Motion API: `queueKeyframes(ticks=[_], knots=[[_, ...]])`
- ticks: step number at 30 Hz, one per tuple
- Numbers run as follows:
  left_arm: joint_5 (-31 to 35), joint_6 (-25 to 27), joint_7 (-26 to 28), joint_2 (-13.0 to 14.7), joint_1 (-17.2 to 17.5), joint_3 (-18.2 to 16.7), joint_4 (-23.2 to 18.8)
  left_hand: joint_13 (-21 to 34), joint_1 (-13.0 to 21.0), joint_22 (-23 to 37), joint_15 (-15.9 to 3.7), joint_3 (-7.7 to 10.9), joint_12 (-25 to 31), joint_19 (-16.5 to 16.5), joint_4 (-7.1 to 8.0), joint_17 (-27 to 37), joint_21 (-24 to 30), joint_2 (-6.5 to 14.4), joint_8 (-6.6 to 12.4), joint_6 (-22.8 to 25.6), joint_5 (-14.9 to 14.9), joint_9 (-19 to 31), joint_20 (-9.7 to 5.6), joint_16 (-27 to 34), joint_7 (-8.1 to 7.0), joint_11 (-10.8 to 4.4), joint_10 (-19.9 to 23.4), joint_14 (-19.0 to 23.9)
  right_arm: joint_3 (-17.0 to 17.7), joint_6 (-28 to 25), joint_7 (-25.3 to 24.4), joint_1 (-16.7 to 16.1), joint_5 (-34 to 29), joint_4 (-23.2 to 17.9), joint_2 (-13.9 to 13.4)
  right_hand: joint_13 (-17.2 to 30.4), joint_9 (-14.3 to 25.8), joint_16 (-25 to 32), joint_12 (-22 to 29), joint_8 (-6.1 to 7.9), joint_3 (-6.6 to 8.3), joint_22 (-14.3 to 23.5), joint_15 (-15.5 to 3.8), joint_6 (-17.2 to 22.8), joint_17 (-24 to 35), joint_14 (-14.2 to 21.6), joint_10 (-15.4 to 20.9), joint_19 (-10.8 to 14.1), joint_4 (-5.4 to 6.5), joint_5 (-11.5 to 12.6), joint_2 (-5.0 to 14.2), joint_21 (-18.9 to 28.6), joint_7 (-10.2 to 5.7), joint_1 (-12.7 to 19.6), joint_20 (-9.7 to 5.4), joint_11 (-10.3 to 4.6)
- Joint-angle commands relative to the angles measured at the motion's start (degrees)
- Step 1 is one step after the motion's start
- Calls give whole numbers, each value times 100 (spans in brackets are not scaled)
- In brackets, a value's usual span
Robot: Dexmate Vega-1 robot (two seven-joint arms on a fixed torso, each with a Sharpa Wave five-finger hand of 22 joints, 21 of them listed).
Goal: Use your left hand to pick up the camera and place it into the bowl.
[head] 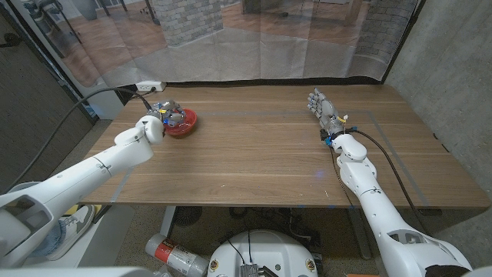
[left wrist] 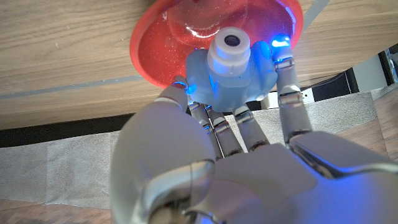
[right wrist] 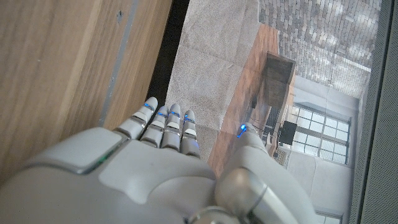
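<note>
One camera point(left wrist: 230, 68), pale blue, gripped by left hand point(left wrist: 230, 162) over red bowl point(left wrist: 168, 43). Right hand point(head: 324, 111) on worktop point(head: 261, 154), fingers extended, holding nothing.

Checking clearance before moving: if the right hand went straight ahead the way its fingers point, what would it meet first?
The printed backdrop behind the table: the right hand points across bare table toward its far edge; depth beyond is unclear.

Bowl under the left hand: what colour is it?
Glittery red bowl, clearest in the left wrist view.

One camera point(left wrist: 229, 65), one bowl point(left wrist: 155, 46), one table point(head: 261, 154).
</note>
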Motion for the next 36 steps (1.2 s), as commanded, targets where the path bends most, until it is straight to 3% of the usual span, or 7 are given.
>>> queueKeyframes(ticks=[1,10,15,21,36], knots=[[47,78,74,-73,-43,71,81,12,-49,14,-334,191,-28,-625,-108,3,-17,52,-25,-58,-19,0,-829,-34,13,20,-48,-29,4,1,30,37,-16,71,1,34,12,-9,7,7,23,17,10,64,11,47,49,64,-27,1,43,-22,5,21,-15,-5],[133,51,-6,-195,-241,214,220,23,-122,24,-301,187,-80,-797,-68,0,-60,91,-66,-145,-60,-1,-799,-101,6,22,-130,-192,36,36,39,40,-4,126,3,34,12,-10,11,8,23,17,8,70,10,47,63,68,-29,1,43,-34,2,23,-13,-11],[209,64,-33,-236,-318,286,241,30,-165,32,-271,188,-134,-1096,-65,-60,-153,95,-104,-219,-87,-3,-717,-207,-28,20,-220,-409,47,49,49,38,3,136,4,34,12,-11,10,10,22,18,8,78,10,49,65,72,-31,1,43,-40,-3,25,-14,-10],[140,65,-166,-178,-322,251,163,-53,-387,28,-187,88,-285,-1639,-10,-226,-352,-33,-293,-603,-155,-14,-430,-342,-78,72,-524,-852,47,62,44,23,4,105,11,34,12,-12,10,11,22,18,10,83,10,49,68,73,-33,2,42,-49,-9,27,-11,-13],[-89,251,-220,96,-36,-2,-248,-173,-841,20,-15,-127,-340,-2006,148,-390,-530,-238,-592,-1146,-212,-33,-135,-354,-34,202,-991,-1296,14,48,60,-2,3,52,10,34,12,-13,12,11,19,19,20,93,11,53,80,77,-33,1,42,-71,-16,26,-14,-11]])
